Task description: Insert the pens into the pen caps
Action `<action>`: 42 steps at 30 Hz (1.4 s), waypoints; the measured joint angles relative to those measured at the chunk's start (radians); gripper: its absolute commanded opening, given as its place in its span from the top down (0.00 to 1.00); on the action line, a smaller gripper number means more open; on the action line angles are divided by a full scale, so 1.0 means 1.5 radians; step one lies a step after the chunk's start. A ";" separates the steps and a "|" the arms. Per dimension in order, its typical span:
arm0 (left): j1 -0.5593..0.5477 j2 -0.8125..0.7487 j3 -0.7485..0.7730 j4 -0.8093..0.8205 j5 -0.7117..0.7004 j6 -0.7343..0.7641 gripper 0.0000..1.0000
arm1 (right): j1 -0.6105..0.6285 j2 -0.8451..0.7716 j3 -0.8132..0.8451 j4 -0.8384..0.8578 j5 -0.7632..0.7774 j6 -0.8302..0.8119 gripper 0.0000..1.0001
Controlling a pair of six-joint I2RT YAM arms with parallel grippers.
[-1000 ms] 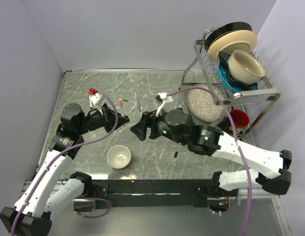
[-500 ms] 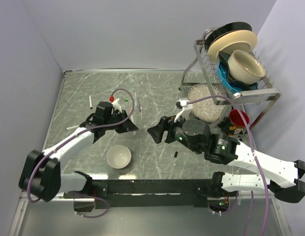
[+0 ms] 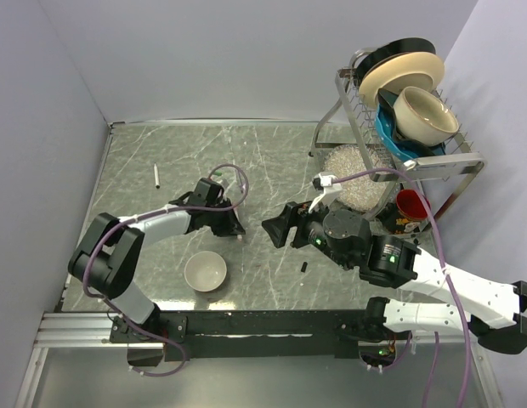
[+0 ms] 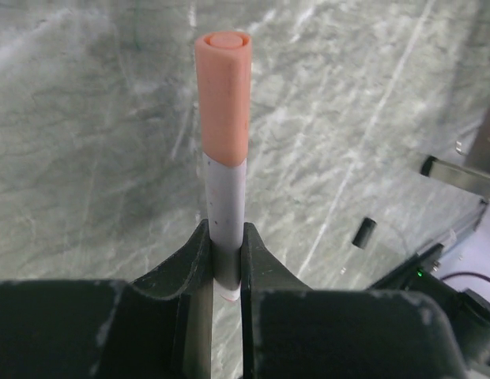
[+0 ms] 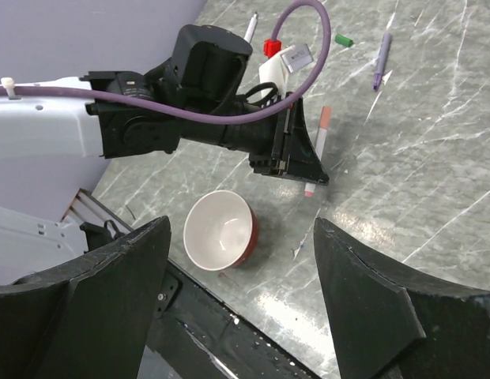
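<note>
Top external: left end effector (image 3: 232, 223), gripping the pen (image 4: 227, 189), has moved rightward.

A dark grey-green, marble-patterned tabletop (image 3: 272, 153) streaked with thin white veins fills the middle of the top view. Plain pale lavender walls close it in: the back wall (image 3: 246, 59) at 12 o'clock, the left wall (image 3: 34, 170) at 9 o'clock and the right wall (image 3: 501, 110) at 3 o'clock. A metal wire dish rack (image 3: 457, 160) stands at 2 o'clock, near the right wall. A black rail (image 3: 263, 321) runs along the near edge at 6 o'clock. The light is soft and even.
</note>
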 measured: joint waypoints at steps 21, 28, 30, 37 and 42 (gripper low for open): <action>0.013 -0.046 0.048 -0.170 -0.137 0.025 0.43 | 0.000 0.000 0.001 -0.015 -0.009 -0.004 0.20; 0.220 -0.104 0.169 -0.217 -0.172 0.084 0.45 | 0.000 -0.039 -0.004 -0.014 -0.024 -0.006 0.21; 0.282 -0.087 0.207 -0.220 -0.180 0.101 0.46 | 0.000 -0.048 -0.009 -0.013 -0.026 -0.007 0.21; 0.382 0.081 0.350 -0.216 -0.174 0.145 0.52 | 0.000 -0.060 -0.014 -0.014 -0.045 -0.011 0.21; 0.408 0.246 0.466 -0.237 -0.179 0.183 0.53 | 0.000 -0.055 -0.014 -0.014 -0.057 -0.019 0.21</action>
